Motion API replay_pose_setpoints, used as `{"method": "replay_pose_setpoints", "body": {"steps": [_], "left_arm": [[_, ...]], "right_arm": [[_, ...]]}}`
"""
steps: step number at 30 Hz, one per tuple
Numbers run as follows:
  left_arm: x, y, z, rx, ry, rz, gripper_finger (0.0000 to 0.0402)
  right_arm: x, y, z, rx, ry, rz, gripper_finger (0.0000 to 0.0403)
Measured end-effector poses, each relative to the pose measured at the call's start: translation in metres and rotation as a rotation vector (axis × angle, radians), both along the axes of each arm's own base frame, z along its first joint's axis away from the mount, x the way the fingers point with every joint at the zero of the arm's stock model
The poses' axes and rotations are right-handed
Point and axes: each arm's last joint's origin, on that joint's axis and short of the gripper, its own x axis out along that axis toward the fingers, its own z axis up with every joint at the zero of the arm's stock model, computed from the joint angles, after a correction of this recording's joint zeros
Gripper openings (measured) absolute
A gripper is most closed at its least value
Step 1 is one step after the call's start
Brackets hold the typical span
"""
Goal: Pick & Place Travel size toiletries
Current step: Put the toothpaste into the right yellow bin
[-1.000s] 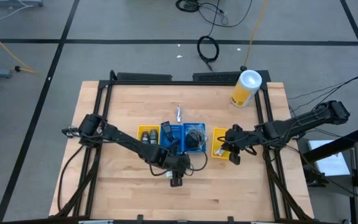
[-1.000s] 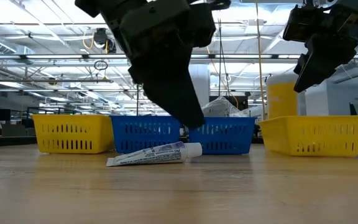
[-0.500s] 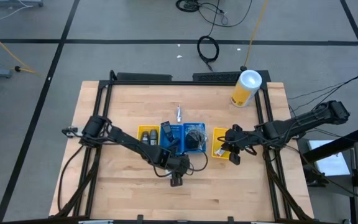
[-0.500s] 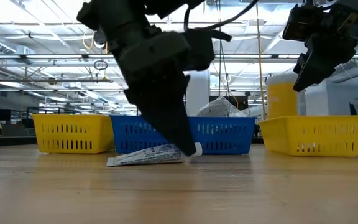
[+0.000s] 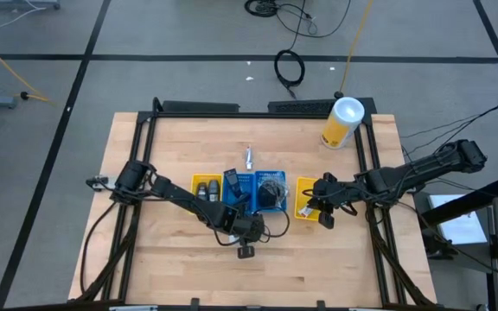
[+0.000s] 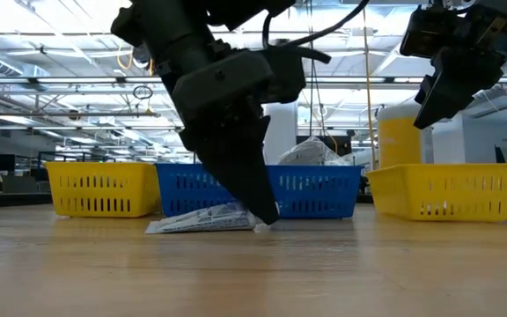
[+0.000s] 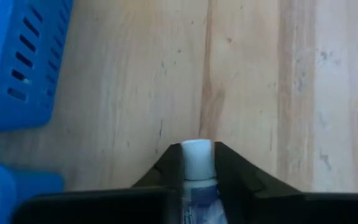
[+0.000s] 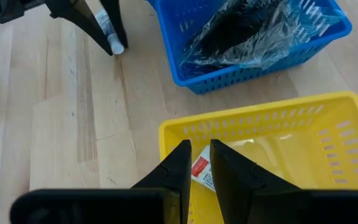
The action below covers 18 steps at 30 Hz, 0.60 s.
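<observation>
A white toothpaste tube (image 6: 202, 219) with a white cap (image 7: 196, 157) lies on the table in front of the blue bin (image 6: 317, 190). My left gripper (image 6: 258, 211) is down at its cap end, shut on it; in the high view the gripper (image 5: 245, 249) hides the tube. My right gripper (image 8: 200, 163) hovers over the right yellow bin (image 8: 303, 155), its fingers a narrow gap apart and empty; it also shows in the high view (image 5: 325, 216). A white packet with a red mark (image 8: 201, 173) lies in that bin. A plastic-wrapped dark bundle (image 8: 247, 31) lies in the blue bin. My left gripper pinches the tube at its cap end (image 7: 196, 163) between its two fingers, one on each side. The fingers slant down from the table's left and lie roughly along the tube. The tube's flat tail (image 6: 155, 227) rests on the table.
A left yellow bin (image 5: 204, 187) holds dark bottles. Another small white tube (image 5: 248, 157) lies beyond the blue bin (image 5: 247, 181). A large yellow canister with a white lid (image 5: 342, 121) stands at the far right corner. Bare wood lies toward the near edge.
My left gripper has come down from above the tube onto its cap end. The tube has shifted a little toward the table's left, still lying on the table. My right arm has kept still.
</observation>
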Motion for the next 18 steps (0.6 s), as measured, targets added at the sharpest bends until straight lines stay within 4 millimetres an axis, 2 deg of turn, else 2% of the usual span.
{"method": "replay_pose_setpoints", "body": {"steps": [2, 11, 14, 18], "left_arm": [[0.001, 0.001, 0.001, -0.010, -0.001, 0.008, 0.0037], [0.000, 0.001, 0.006, -0.055, -0.001, -0.012, 0.0037], [0.000, 0.000, 0.019, -0.068, -0.051, -0.020, 0.0037], [0.000, 0.000, 0.048, -0.074, -0.169, -0.058, 0.0037]], "right_arm": [[0.000, 0.000, 0.000, 0.000, 0.000, 0.000, 0.0050], [0.000, 0.000, 0.000, 0.000, 0.000, 0.000, 0.0050], [0.000, 0.000, 0.000, 0.000, 0.000, 0.000, 0.0050], [0.000, 0.000, 0.000, 0.001, -0.004, 0.000, 0.0050]]}}
